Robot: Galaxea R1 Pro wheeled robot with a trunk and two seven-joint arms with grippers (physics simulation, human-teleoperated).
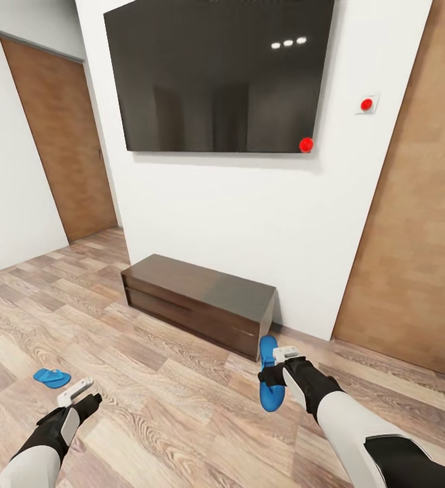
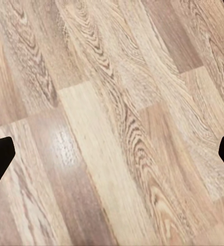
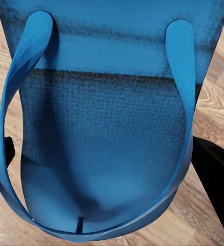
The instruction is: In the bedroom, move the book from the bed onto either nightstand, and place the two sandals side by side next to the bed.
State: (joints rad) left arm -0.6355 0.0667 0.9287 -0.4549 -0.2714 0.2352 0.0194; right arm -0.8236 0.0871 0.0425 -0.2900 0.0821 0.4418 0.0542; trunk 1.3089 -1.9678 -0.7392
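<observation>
Right gripper (image 1: 275, 377) was at a bright blue flat sandal (image 1: 268, 379), wood-plank floor (image 1: 182, 407) below, in front of the end of the low dark wooden bench (image 1: 199, 301); its black fingers (image 3: 214, 174) flanked the sole and straps, grip unclear. Left gripper (image 1: 87, 396) hung over bare planks, jaws spread wide, holding nothing. Second blue sandal (image 1: 51, 377) lay near it, apart.

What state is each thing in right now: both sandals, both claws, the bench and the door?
Near sandal: between the right claw's fingers, grip unclear.
Far sandal: flat on floor, untouched.
Right claw: at the near sandal.
Left claw: open, empty, above bare floor.
Bench: drawers shut.
Door: closed.
</observation>
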